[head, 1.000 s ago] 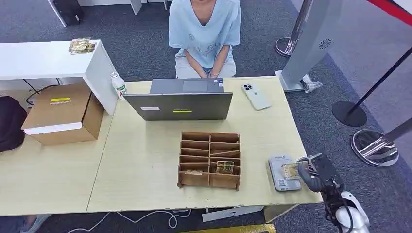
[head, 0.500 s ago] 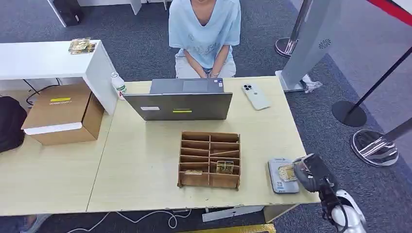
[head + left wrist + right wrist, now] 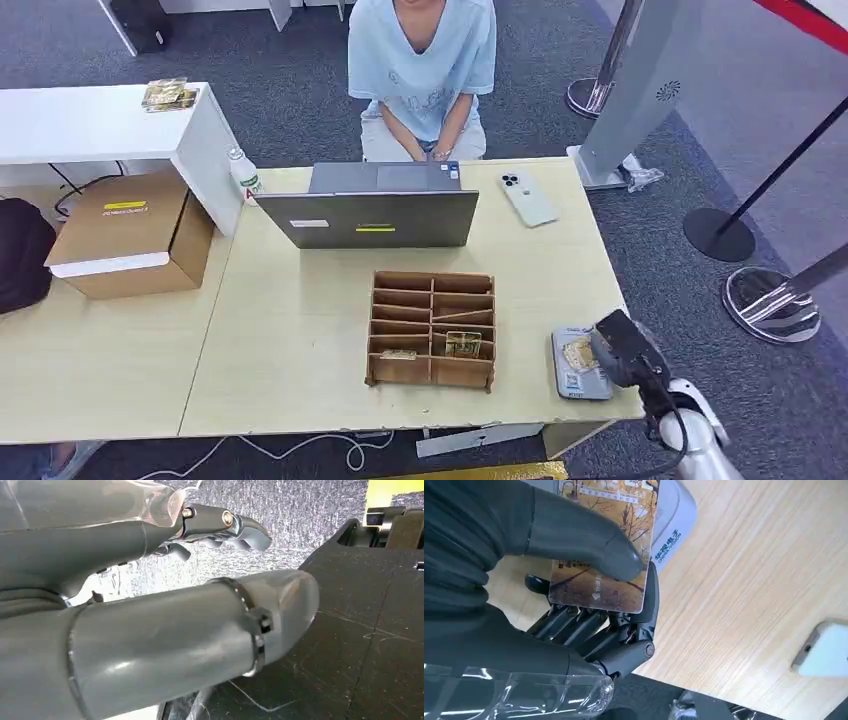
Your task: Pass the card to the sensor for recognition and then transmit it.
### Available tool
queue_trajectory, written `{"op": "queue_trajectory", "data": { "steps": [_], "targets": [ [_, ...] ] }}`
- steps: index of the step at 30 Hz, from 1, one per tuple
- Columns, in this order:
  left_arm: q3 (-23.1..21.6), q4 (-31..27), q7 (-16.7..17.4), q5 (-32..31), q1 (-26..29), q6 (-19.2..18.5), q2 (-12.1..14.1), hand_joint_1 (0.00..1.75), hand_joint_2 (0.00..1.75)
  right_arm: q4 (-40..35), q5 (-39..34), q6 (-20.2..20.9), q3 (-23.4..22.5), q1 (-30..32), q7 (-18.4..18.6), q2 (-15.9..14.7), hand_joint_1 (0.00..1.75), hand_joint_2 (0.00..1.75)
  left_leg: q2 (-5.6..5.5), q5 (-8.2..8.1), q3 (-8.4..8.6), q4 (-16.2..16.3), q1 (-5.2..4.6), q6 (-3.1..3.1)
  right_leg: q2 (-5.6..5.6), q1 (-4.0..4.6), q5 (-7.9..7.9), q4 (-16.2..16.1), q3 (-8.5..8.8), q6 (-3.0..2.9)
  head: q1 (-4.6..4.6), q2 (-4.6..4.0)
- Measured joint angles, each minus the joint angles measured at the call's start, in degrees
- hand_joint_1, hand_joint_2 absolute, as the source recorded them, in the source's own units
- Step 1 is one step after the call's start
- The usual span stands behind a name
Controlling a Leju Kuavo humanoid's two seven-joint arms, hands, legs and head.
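Note:
My right hand hovers at the table's front right corner and pinches an orange-brown picture card between thumb and fingers. The card lies flat just over the grey card sensor, which sits on the table near the edge; in the right wrist view the sensor shows as a pale grey body with printed lettering under the card. My left hand hangs over dark carpet with its fingers open and empty.
A brown divided cardboard organiser with a card in it stands left of the sensor. Behind it are a laptop, a white phone, a bottle and a seated person. A cardboard box sits far left.
My right hand has moved left and a little away from me with the card, staying above the sensor. The sensor has also shifted and turned slightly; nothing else has moved.

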Motion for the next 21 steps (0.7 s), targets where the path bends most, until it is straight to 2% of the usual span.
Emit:
{"op": "queue_trajectory", "data": {
  "steps": [8,21],
  "targets": [
    [0.00,0.00,0.00,0.00,-0.05,0.00,0.00,0.00,0.00,1.60,6.44,-4.46,1.82,-1.42,1.66,-0.02,1.75,1.75,0.01,0.00,0.08,0.00,0.00,0.00,0.00,0.00,0.00,0.00,0.07,0.01,0.02,0.00],
    [0.00,0.00,-0.11,0.00,-0.05,0.11,0.00,0.00,0.00,1.67,8.40,-5.71,2.19,-1.50,2.43,0.00,1.75,1.75,0.01,0.02,0.19,0.01,0.00,0.02,0.00,0.00,0.03,-0.01,0.18,0.04,0.00,0.00]
  ]
}}
